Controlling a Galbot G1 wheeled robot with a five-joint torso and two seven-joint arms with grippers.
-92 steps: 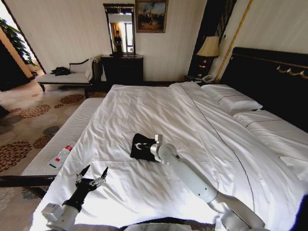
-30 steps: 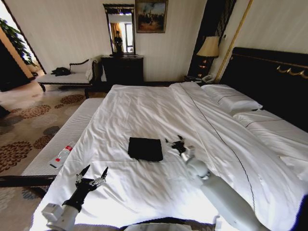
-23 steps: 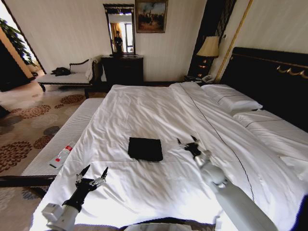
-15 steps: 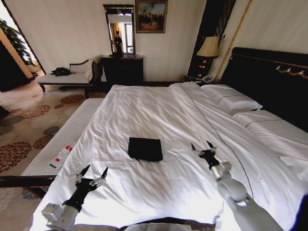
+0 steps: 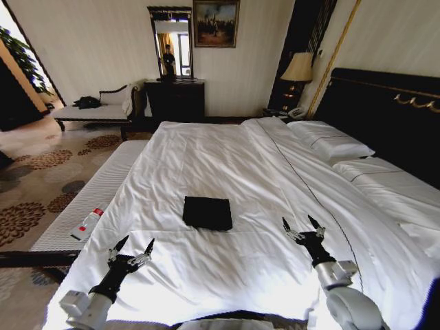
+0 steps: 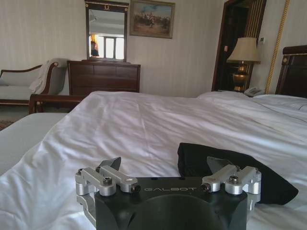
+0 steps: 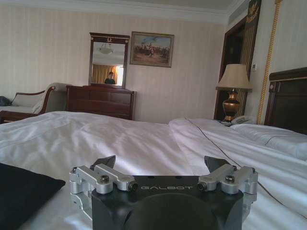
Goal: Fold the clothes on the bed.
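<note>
Matt black cloth T-shirt (image 5: pixel 207 212); smooth white cotton-like duvet (image 5: pixel 227 165); glossy wood headboard (image 5: pixel 385 117).

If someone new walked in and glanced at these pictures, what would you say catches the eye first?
The black T-shirt, folded into a neat dark rectangle, stands out sharply in the middle of the white bed. Next come the two open grippers resting low over the duvet: the left gripper near the bed's near-left edge and the right gripper to the right of the shirt, neither touching it. Behind, the dark headboard and the lamp frame the right side.
</note>
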